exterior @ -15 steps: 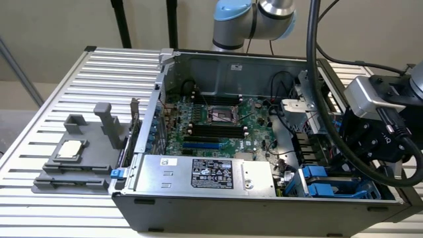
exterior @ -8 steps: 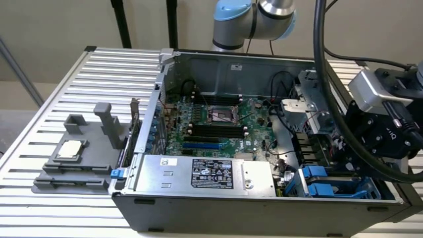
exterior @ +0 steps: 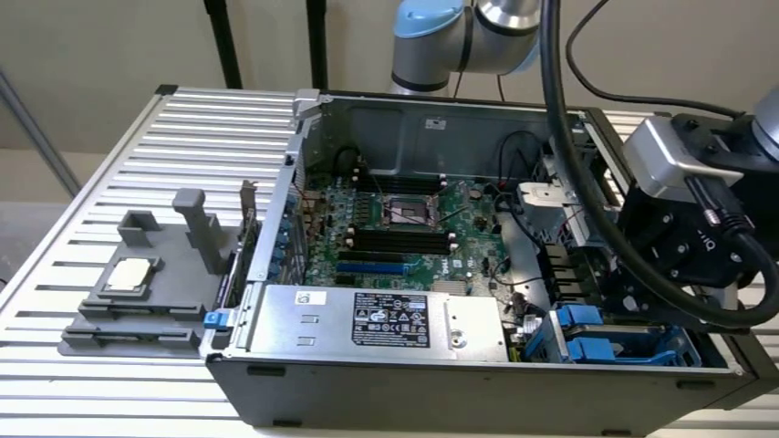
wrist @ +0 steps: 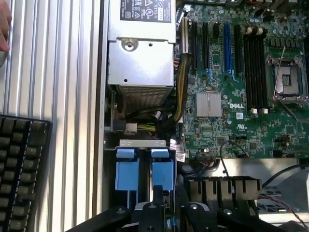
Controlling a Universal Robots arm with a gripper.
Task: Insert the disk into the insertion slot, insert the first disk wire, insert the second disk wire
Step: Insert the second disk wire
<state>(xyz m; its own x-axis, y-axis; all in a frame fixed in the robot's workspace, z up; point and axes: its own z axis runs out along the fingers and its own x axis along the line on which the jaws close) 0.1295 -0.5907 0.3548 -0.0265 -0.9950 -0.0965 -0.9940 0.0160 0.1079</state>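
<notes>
Our open computer case (exterior: 414, 119) fills the table; the blue-framed disk (wrist: 162, 171) stands in its drive bay directly under our gripper (wrist: 159, 205), long axis upright. The jaws are about a quarter open.

Grey fixture (exterior: 146, 292) beside case; keyboard (wrist: 21, 174) on slatted table (exterior: 109, 182).

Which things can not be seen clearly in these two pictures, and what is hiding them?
- Disk: its label face cannot be made out; the blue carrier is seen end-on in the wrist view.
- Gripper: the exterior view's black wrist housing covers the fingertips.
- Keyboard: cut off by the wrist view's edge.
</notes>
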